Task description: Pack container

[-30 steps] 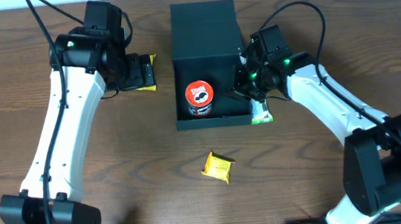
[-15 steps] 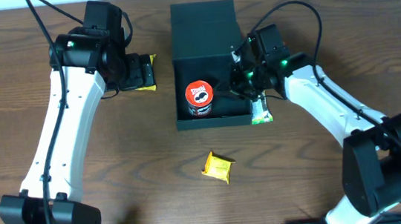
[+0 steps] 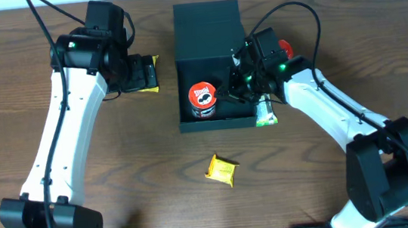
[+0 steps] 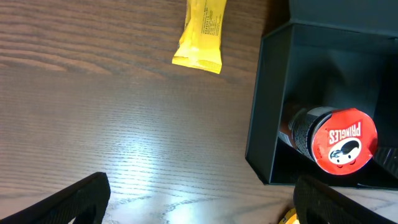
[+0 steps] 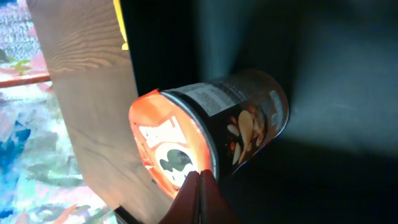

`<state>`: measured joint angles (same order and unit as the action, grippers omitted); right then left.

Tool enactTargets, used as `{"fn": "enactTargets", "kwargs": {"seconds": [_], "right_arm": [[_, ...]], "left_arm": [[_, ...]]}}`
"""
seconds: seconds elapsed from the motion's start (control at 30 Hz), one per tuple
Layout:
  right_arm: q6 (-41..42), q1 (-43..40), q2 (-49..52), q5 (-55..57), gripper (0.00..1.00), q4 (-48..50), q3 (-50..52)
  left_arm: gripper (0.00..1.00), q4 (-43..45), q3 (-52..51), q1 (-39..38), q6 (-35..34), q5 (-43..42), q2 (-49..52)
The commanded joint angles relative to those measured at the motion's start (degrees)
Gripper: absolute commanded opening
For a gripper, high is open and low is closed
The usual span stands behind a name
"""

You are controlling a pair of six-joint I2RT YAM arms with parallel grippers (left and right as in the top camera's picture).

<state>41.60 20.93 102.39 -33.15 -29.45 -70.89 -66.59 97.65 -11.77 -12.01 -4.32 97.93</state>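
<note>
1. Nearest the arm bases, a yellow packet [image 3: 222, 170] lies alone on the table [image 3: 119, 176].
2. Beyond it sits the container [image 3: 216, 125], open, its lid up at the far side. A can [image 3: 203, 99] stands inside at the front left, red lid upward.
3. The right gripper [image 3: 241, 89] reaches into the container, its fingers [image 5: 200, 198] clenched on nothing, tips close by the can's lid. Whether they touch it cannot be told.
4. A green-and-white packet [image 3: 266, 113] lies against the container's front right corner, outside.
5. The left gripper [image 3: 139, 74] hangs well left of the container, fingers [image 4: 81, 193] released, over a second yellow packet [image 3: 154, 62].
6. The table is brown wood grain; a colourful floor [image 5: 25, 155] shows past its edge.
</note>
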Motion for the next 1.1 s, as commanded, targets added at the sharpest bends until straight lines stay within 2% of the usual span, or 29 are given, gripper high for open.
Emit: {"fn": "enactTargets", "kwargs": {"seconds": [0.0,0.63,0.93,1.07], "right_arm": [[-0.52,1.2,0.48,2.36,0.02,-0.11,-0.66],[-1.42,1.77,0.48,8.7,0.02,-2.91,-0.66],[-4.22,-3.28,-2.71,-3.15,0.01,-5.68,-0.7],[-4.15,-2.91,-3.17,-4.28,0.02,-5.25,-0.7]], "left_arm": [[0.95,0.02,0.7,0.07,-0.46,-0.2,0.2],[0.95,0.09,0.7,0.07,-0.46,-0.22,0.2],[0.96,0.28,0.7,0.07,-0.31,0.04,0.2],[0.95,1.07,0.72,0.31,1.92,1.84,0.2]]}}
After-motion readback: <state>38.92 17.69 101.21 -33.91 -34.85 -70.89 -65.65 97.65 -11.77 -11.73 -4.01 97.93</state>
